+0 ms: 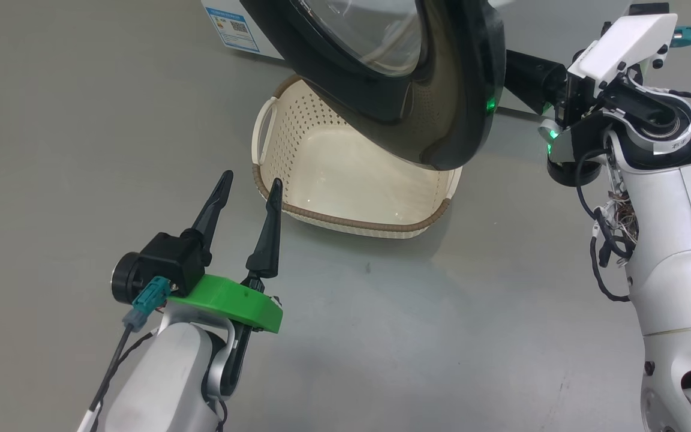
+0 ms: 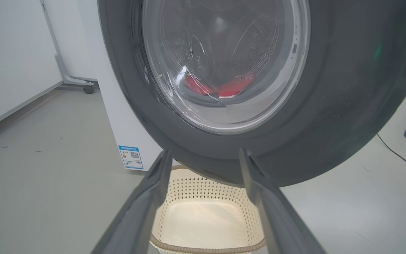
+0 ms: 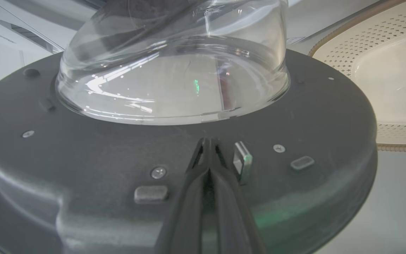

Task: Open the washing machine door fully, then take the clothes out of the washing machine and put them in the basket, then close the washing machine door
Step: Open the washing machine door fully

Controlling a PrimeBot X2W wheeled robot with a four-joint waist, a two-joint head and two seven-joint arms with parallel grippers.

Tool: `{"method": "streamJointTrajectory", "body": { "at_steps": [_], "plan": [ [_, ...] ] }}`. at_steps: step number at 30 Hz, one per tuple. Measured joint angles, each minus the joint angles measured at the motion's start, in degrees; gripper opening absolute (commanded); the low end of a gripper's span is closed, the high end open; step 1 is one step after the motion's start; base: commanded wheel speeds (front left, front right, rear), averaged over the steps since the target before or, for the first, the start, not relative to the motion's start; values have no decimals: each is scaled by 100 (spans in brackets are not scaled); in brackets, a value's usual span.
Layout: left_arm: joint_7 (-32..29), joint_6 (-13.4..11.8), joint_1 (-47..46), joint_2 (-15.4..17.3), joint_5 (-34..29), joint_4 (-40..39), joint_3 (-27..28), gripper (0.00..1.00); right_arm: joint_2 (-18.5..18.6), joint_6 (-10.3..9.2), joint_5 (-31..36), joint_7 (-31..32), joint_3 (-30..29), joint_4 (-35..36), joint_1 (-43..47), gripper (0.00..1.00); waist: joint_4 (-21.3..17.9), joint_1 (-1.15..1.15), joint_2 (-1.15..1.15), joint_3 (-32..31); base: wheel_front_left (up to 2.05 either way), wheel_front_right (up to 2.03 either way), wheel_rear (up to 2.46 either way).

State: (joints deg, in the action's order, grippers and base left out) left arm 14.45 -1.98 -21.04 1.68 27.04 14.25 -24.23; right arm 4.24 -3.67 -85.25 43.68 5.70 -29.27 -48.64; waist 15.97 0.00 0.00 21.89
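The washing machine door [image 1: 447,90], glossy black around a bulging clear glass bowl, stood part-open over the basket [image 1: 345,223], a cream perforated tub with a brown woven-look rim. The right pincer [image 3: 208,150], fingers pressed together and gripping nothing, was set against the door's matte inner face beside the metal latch [image 3: 242,164], apparently to push it wider. Red clothes [image 2: 233,88] showed through the glass. The left pincer [image 1: 251,179] hovered spread and empty near the basket's rim, probably kept ready for reaching in.

The washing machine door [image 1: 459,90] stands open above the cream basket [image 1: 351,225] (red clothes [image 2: 233,88] behind its glass).
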Motion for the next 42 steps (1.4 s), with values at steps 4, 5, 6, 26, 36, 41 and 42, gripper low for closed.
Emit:
{"method": "streamJointTrajectory", "body": {
  "at_steps": [4,5,6,26,36,41,42],
  "plan": [
    [0,0,26,0,0,2,2,100,-3,-2,-131,14,85,60,49,0,-31,0,0,-30,0,0,0],
    [0,0,30,0,0,2,2,100,-4,-4,-172,14,107,79,77,0,-39,0,0,-37,0,0,0],
    [0,0,36,0,0,1,2,100,-4,-10,-211,14,135,90,105,0,-47,0,0,-44,0,0,0],
    [0,1,87,1,-15,1,-7,100,2,-162,-1257,-69,1193,492,431,0,-93,0,0,-138,0,0,0],
    [0,1,107,1,-51,1,-11,100,19,-209,-1563,-236,1688,754,581,0,-82,0,0,-171,0,0,0],
    [0,1,112,1,-52,4,-20,100,5,-212,-1712,-311,1962,889,614,0,-84,0,0,-191,0,0,0],
    [0,1,113,1,-52,4,-23,100,3,-212,-1731,-325,2003,915,630,0,-84,0,0,-196,0,0,0]
  ]
}}
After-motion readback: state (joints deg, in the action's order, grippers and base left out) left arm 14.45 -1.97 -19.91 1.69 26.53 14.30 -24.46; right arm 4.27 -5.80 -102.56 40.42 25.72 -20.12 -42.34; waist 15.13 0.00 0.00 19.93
